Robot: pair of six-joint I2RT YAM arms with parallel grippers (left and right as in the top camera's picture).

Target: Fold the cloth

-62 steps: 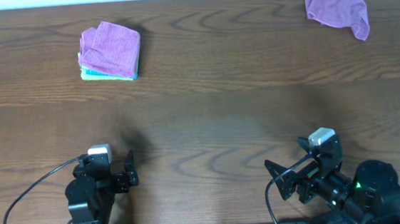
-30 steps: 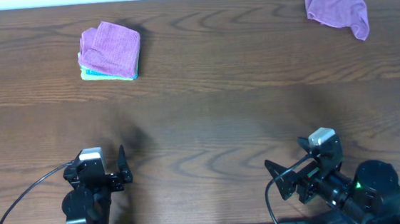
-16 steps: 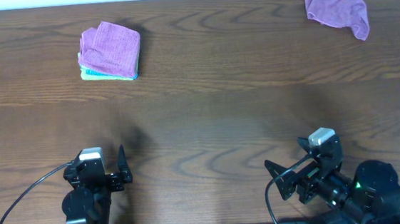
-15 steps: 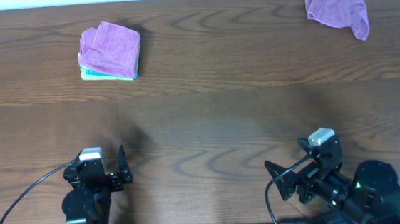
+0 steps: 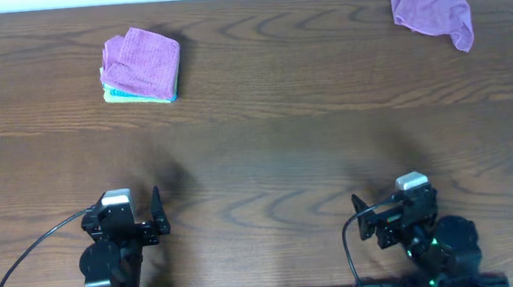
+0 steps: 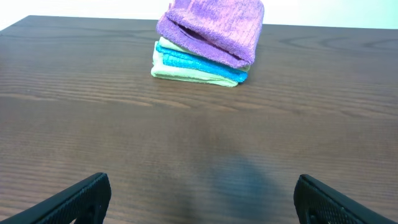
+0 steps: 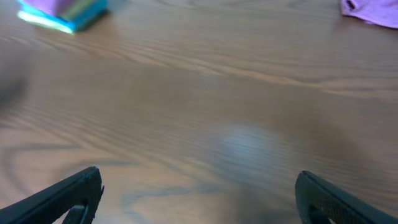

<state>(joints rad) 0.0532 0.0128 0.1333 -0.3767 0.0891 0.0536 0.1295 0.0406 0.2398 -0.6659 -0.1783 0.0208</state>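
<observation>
While the cloth (image 5: 430,11) lies crumpled at the far right corner of the table (image 5: 266,152), a folded stack (image 5: 140,66) rests far left. At the near edge, the left gripper (image 6: 202,202) and right gripper (image 7: 199,198) each have fingers spread wide, holding nothing, well apart from the cloth.

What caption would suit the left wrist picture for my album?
Open left gripper facing a stack of folded cloths, purple on top, on a wooden table.
</observation>
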